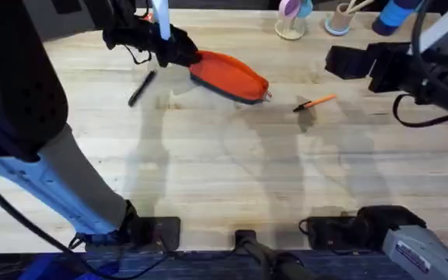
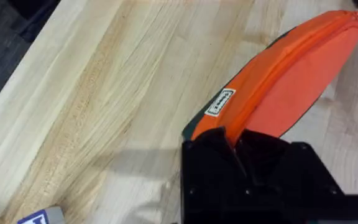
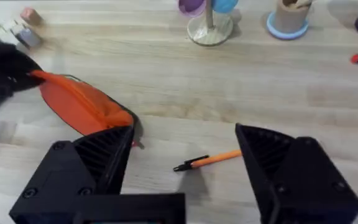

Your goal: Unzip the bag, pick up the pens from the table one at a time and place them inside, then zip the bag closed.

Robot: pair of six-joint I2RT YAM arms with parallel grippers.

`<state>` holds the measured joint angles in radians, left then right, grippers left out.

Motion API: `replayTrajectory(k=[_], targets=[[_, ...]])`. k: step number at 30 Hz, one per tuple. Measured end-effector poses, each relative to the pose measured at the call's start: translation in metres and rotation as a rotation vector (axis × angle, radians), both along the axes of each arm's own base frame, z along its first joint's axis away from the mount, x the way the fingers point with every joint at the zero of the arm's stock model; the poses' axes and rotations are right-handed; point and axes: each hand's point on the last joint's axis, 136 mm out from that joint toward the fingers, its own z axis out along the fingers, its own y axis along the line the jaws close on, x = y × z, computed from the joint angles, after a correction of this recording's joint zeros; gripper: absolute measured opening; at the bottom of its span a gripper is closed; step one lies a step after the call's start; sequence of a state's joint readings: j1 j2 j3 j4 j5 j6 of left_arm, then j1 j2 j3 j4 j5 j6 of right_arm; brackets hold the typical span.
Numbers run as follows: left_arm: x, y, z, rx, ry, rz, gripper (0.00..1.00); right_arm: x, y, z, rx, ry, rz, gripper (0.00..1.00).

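Pale plank worktop (image 1: 232,171); your left gripper (image 2: 238,146) is clamped on the floppy orange bag (image 1: 228,75) at 11 o'clock; right gripper (image 3: 182,165) hangs released over the orange pen (image 3: 207,160); black pen (image 1: 141,87) lies left of the bag; pinch that light, slippery barrel mid-length.

I can read nothing for certain here. The bag (image 2: 291,81) carries a small white tag (image 2: 220,102) sewn beside its zipper, near the middle of my left wrist view, but its dark lettering is too small for me to make out. At the lower left corner of that same view a grey block (image 2: 39,216) shows part of a blue and white mark, cut off by the edge and unreadable.
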<state>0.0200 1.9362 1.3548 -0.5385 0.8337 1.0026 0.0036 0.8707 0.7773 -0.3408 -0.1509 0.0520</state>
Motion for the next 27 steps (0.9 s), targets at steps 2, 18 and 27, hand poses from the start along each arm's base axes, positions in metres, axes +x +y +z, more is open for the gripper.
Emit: replayTrajectory(k=[2,18,27], targets=[[0.0,0.0,0.0,0.0,0.0,0.0,0.045,-0.001,0.0,-0.002,0.056,0.023,-0.033,0.997],[0.001,0.0,0.0,0.0,-0.004,0.0,0.043,-0.034,0.037,-0.029,0.501,0.321,-0.081,0.997],[0.002,-0.001,0.001,0.002,-0.015,-0.001,0.043,-0.04,0.043,-0.034,0.613,0.401,-0.132,0.997]])
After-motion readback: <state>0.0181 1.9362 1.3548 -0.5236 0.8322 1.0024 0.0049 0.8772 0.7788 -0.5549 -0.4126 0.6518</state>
